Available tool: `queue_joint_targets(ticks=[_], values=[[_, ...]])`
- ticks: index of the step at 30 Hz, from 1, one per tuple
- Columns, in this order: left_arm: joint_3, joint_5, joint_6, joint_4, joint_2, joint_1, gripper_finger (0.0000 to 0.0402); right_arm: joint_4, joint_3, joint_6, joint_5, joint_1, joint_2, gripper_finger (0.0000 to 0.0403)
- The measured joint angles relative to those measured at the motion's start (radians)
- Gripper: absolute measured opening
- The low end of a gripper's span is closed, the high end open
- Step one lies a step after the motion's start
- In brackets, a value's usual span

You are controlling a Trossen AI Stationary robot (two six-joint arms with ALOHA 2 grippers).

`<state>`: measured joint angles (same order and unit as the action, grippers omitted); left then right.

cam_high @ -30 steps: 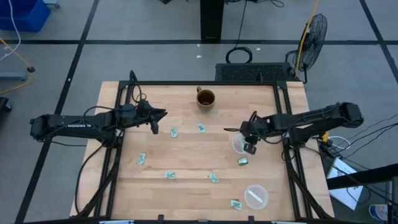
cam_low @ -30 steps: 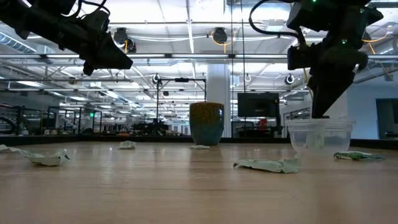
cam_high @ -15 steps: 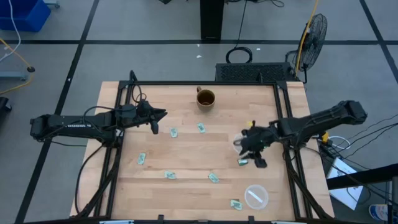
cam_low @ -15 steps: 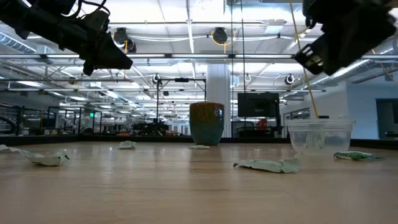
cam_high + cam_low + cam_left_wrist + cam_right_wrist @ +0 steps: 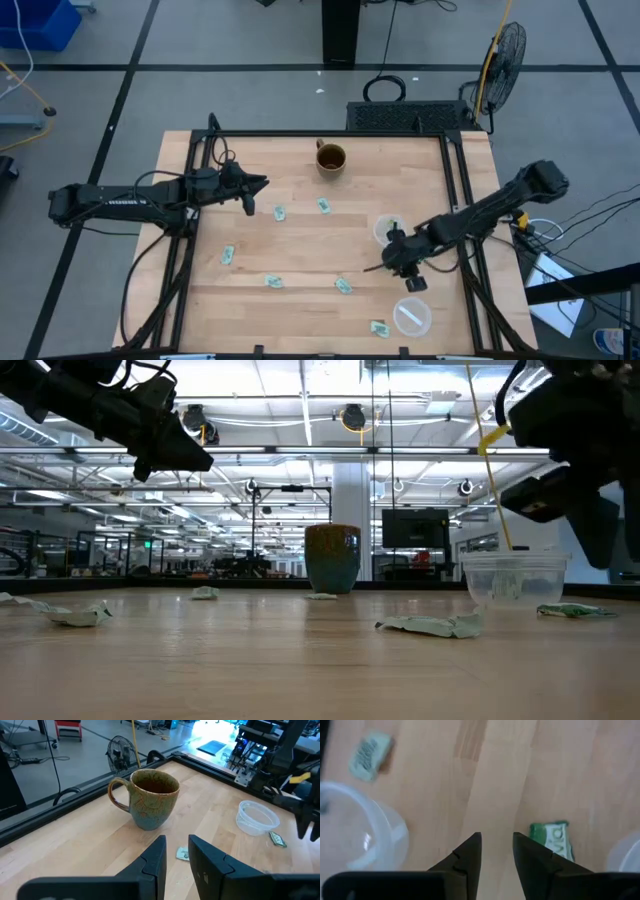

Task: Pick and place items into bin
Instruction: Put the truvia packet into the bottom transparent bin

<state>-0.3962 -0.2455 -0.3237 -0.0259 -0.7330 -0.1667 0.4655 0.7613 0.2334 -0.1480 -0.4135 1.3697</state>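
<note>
Several tiny pale green wrapped pieces lie flat on the wooden table, for instance one piece, a second and a third. My right gripper hovers near a clear cup, pointing down, its fingers a narrow gap apart and empty. One green piece lies just beside one of its fingers; the arm hides this piece in the high view. My left gripper waits above the table's left half, fingers a narrow gap apart, empty.
A brown mug stands at the far middle. A second clear cup stands near the front right edge. Black frame rails run along the table's left and right sides. A fan stands beyond the far right corner.
My right gripper has gone from above the clear cup toward the table's near edge and has come down over the green piece beside that cup, turning as it went. The pieces and cups lie as before.
</note>
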Motion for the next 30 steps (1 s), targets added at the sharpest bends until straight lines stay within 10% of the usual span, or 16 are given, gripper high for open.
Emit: queue_joint_targets(ticks=[10, 30], values=[[0.0, 0.0, 0.0, 0.0, 0.0, 0.0, 0.0086, 0.022, 0.031, -0.152, 0.201, -0.034, 0.067, 0.0145], [0.0, 0.0, 0.01, 0.001, 0.0, 0.0, 0.0086, 0.024, 0.03, -0.193, 0.252, -0.032, 0.164, 0.0097]])
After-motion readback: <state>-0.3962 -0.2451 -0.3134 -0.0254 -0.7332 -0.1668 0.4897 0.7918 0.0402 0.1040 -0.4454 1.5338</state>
